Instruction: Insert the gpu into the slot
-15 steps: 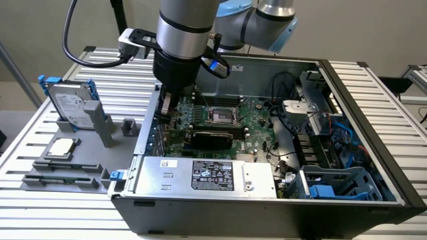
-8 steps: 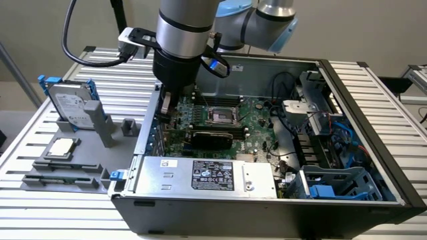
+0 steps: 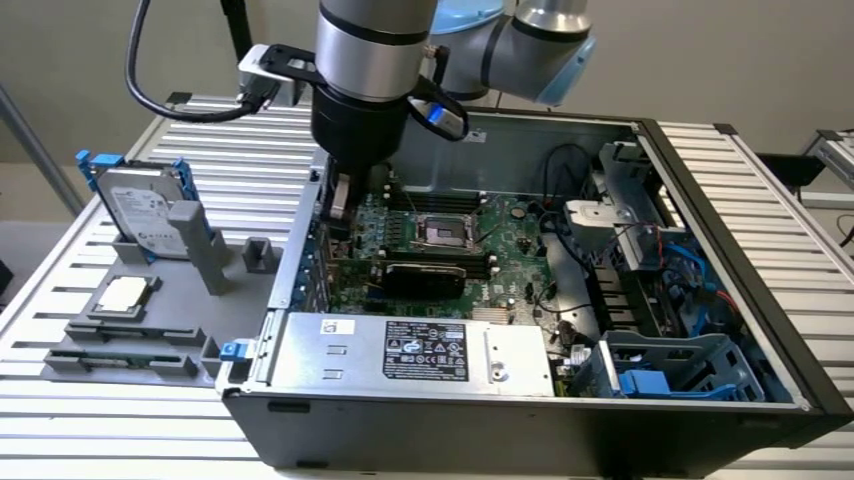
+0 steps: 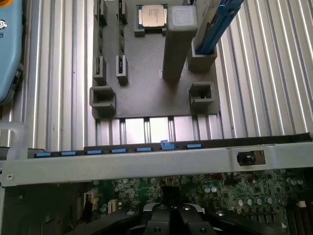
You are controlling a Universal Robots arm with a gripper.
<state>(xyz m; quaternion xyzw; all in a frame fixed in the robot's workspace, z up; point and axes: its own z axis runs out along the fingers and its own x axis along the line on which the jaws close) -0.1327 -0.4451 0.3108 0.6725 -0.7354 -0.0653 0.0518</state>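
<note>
Ribbed metal desk [image 3: 120, 420] carries the open computer case [image 3: 694, 300], and I hang inside it over the green motherboard [image 3: 514, 235], close to the case's back wall. My hand [image 4: 171, 213] is shut and seems empty. Just below and ahead, the gpu [image 3: 424, 277] stands lengthwise along the slot [image 3: 378, 297], apparently already seated.

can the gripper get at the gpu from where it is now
Probably yes. The gpu stands on edge on the green motherboard with open space above it, and the shut gripper hangs inside the open case beside it, near the case wall.
</note>
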